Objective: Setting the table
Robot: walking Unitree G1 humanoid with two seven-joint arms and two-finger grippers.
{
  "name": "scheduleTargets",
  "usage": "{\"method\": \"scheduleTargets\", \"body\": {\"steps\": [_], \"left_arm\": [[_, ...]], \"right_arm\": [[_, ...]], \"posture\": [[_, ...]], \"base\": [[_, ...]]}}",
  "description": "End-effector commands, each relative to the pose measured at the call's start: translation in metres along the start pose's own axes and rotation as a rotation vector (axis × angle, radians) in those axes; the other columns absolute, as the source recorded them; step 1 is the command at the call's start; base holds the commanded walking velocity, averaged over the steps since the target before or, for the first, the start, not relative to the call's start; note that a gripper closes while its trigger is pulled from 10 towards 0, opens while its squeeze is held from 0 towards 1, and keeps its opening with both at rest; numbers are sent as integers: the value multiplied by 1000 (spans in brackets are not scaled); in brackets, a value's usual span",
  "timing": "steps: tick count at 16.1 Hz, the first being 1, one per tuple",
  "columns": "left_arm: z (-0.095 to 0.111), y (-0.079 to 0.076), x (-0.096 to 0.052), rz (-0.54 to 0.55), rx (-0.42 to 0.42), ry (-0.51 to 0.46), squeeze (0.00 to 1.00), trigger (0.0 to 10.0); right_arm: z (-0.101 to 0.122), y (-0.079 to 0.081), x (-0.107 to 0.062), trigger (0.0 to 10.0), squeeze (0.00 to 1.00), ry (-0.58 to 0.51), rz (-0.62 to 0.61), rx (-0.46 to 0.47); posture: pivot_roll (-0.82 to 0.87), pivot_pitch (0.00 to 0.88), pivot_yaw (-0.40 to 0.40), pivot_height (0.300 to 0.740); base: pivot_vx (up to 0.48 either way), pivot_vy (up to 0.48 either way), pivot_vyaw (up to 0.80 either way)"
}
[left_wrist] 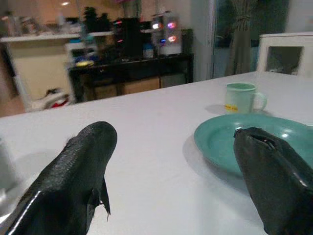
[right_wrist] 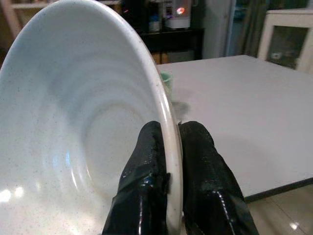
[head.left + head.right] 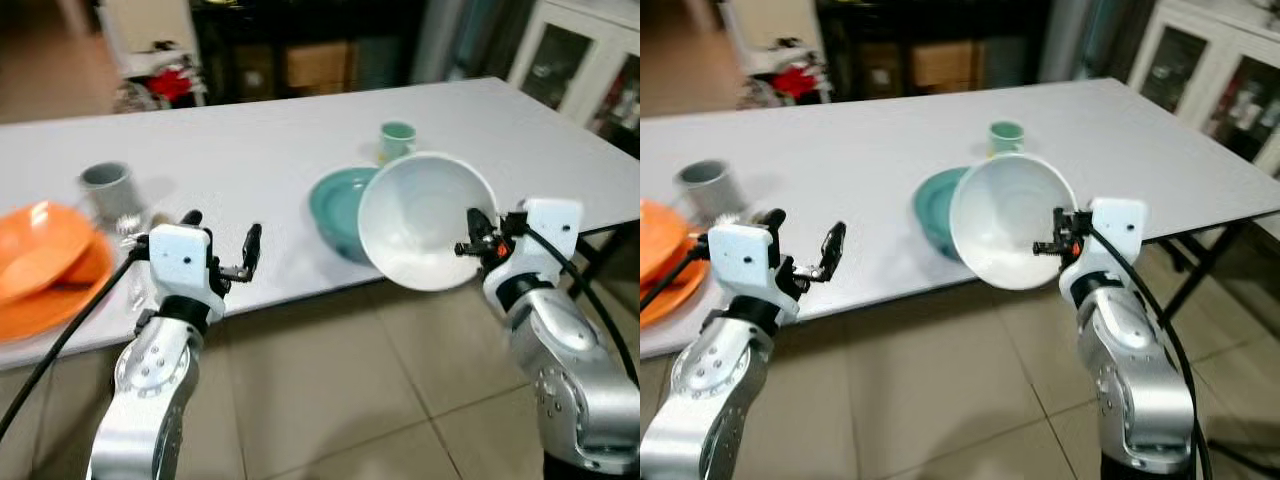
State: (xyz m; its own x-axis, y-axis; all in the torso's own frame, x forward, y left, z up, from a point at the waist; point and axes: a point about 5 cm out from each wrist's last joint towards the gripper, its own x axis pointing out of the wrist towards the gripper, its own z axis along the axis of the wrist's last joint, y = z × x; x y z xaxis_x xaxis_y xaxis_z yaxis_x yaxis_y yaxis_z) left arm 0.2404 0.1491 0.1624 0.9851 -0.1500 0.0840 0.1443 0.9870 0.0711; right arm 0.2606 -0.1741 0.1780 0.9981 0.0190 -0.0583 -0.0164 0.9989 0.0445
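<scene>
— Holding what, the right claw?

— A white bowl, clamped by its rim, one finger inside and one outside. The bowl is tilted on edge, its hollow facing the camera, raised at the near edge of the white bench, over the teal plate.

— The left claw?

— Released, fingers spread, level at the bench edge, grasping nothing.

— Room?

— Bare benchtop between plate and orange dishes. A grey cup stands by those; a green mug behind the plate. The bowl is glossy, faintly speckled.
</scene>
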Motion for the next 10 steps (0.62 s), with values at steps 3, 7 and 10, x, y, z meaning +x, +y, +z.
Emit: {"method": "scheduleTargets", "body": {"steps": [3, 7, 10], "left_arm": [[2, -5, 1, -20, -1, -13, 0, 10000], [2, -8, 1, -42, 1, -9, 0, 10000], [0, -12, 1, -84, -5, 9, 0, 10000]], "right_arm": [[4, -9, 0, 10000, 0, -21, -26, -8], [3, -9, 0, 10000, 0, -14, -24, -5], [-5, -9, 4, 10000, 0, 62, -19, 68]], "posture": [[-7, 0, 8, 740], [-7, 0, 10, 740], [-6, 0, 12, 740]], "base": [[401, 0, 0], [398, 0, 0], [389, 0, 0]]}}
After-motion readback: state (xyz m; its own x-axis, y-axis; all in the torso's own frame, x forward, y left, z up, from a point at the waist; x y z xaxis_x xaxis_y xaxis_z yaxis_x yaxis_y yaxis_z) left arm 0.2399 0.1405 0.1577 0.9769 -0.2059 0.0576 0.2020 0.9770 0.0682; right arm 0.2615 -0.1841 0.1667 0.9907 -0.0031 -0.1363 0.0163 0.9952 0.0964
